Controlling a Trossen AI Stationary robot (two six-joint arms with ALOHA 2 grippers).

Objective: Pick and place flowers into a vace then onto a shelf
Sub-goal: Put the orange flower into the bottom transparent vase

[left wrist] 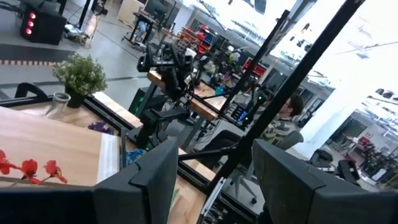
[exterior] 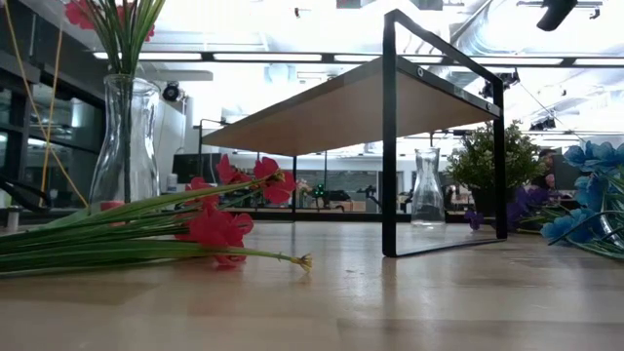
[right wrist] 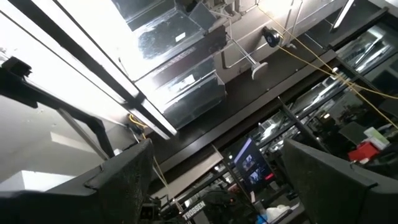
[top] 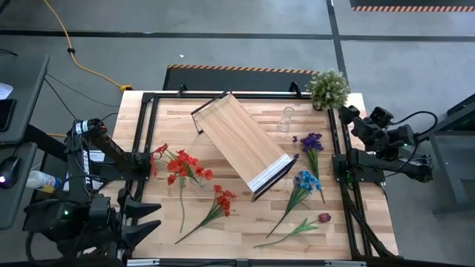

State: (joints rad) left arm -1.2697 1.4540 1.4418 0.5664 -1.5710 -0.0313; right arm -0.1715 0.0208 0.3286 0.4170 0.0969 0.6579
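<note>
While pincers parked, flowers (top: 185,169) beside shelf (top: 241,143).

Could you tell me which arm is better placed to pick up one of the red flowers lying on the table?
Probably the left. The left gripper sits open at the table's left edge, right beside the red flowers. The right gripper is parked at the far right corner by the potted plant, across the shelf.
</note>
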